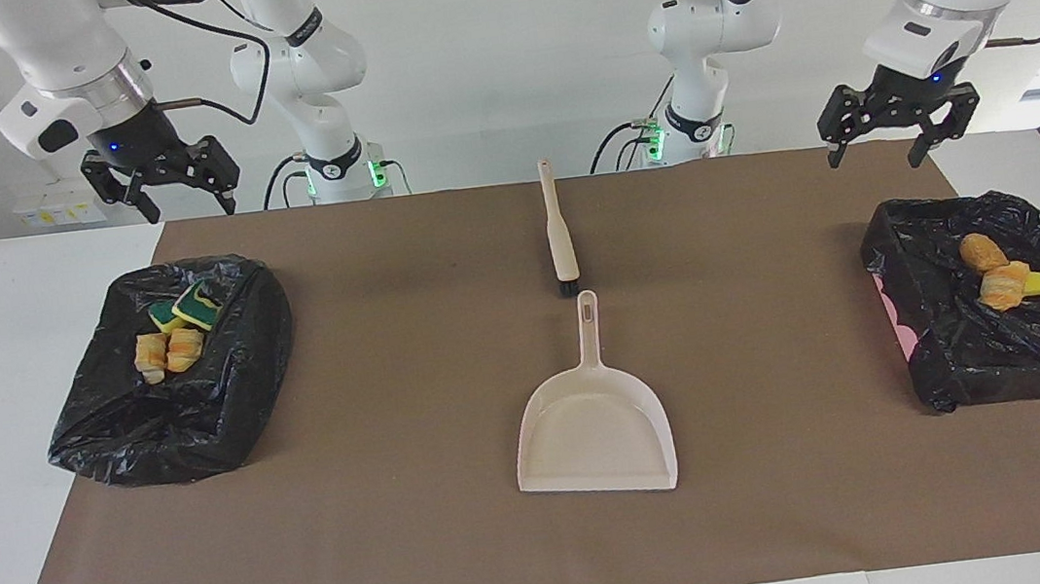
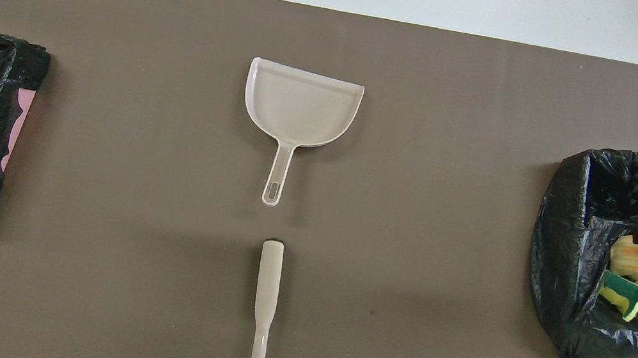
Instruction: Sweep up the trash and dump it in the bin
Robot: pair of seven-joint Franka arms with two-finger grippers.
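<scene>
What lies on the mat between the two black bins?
The dustpan and, nearer the robots, the hand brush, lie between the bins; no scraps there, shown in both views.

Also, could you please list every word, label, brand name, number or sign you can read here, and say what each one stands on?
None can be read.
Dustpan: plain beige, no print visible.
Hand brush: plain beige, no print visible.
Two black bin bags: no print visible.
Brown mat: unmarked.
Dark bands on the arm joints near the bases: may carry lettering, but too small to read.
</scene>
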